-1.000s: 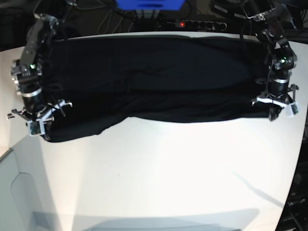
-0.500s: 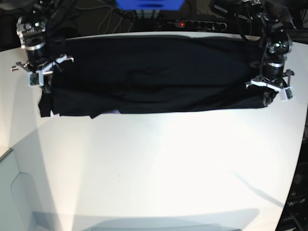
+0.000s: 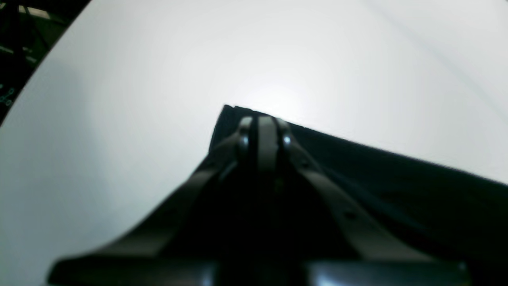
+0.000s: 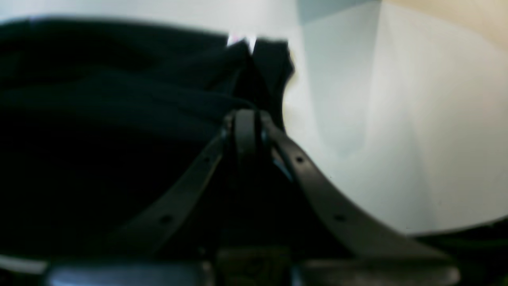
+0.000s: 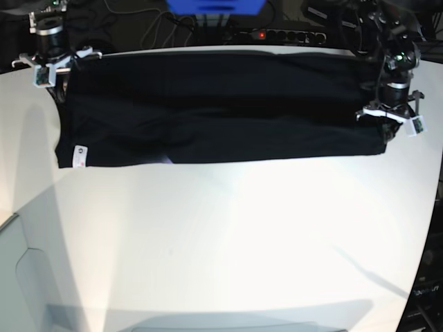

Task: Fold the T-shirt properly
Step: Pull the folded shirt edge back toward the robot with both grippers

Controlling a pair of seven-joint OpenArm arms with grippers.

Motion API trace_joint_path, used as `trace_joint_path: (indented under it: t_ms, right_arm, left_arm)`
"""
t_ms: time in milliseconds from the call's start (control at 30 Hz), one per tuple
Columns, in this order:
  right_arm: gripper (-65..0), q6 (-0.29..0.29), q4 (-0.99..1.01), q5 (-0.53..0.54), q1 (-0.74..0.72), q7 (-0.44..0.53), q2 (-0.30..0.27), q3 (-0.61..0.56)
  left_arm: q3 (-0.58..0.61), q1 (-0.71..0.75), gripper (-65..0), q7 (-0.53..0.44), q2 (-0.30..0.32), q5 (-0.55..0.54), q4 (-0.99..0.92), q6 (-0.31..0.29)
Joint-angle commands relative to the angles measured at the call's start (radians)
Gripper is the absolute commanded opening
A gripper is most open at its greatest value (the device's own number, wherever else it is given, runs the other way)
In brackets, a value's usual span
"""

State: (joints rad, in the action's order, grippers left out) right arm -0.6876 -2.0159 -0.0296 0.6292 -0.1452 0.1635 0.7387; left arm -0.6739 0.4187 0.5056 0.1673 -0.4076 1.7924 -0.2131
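The black T-shirt (image 5: 221, 104) lies as a wide band across the back of the white table (image 5: 228, 235); a small white label (image 5: 78, 155) shows at its front left corner. My right gripper (image 5: 61, 84) (image 4: 246, 119), at the back left corner, is shut on a bunched edge of the T-shirt (image 4: 119, 103). At the shirt's right end, my left gripper (image 5: 386, 133) (image 3: 264, 124) is shut on a corner of the T-shirt (image 3: 397, 178), high over the table. A small bit of purple print shows at the front edge.
A power strip (image 5: 287, 34) with a red light, cables and a blue object (image 5: 214, 7) sit behind the table's back edge. The table curves away at the right (image 5: 432, 207). A grey panel (image 5: 21, 277) lies at the lower left.
Both grippers have carried the shirt's edge toward the back of the table, the right one much farther. The front edge now lies straighter and the white label has come into view.
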Motion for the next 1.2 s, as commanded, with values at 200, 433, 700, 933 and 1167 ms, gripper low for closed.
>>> trace_joint_path:
  t_ms: [200, 433, 700, 933, 1167]
  right_arm:
    - [-65.0, -0.011, -0.019, 0.015, 0.065, 0.032, -0.006, 0.002]
    - [-65.0, -0.011, -0.019, 0.015, 0.062, 0.032, -0.006, 0.061]
    - [-65.0, -0.011, -0.019, 0.015, 0.077, 0.032, -0.006, 0.089]
    - [-65.0, -0.011, -0.021, 0.015, 0.114, 0.029, -0.006, 0.086]
    - [-65.0, -0.011, -0.022, 0.017, 0.183, 0.032, -0.006, 0.011]
  left_arm:
    - [-0.014, 0.021, -65.0, -0.025, 0.015, -0.006, 0.014, -0.001]
    - [-0.051, 0.022, -65.0, -0.025, 0.013, -0.006, 0.011, -0.001]
    - [-0.053, 0.042, -65.0, -0.025, 0.013, -0.006, 0.010, -0.001]
    - [-0.065, 0.038, -65.0, -0.025, 0.022, -0.006, 0.010, -0.001]
    - [-0.094, 0.032, -65.0, -0.025, 0.022, -0.006, -0.004, -0.001]
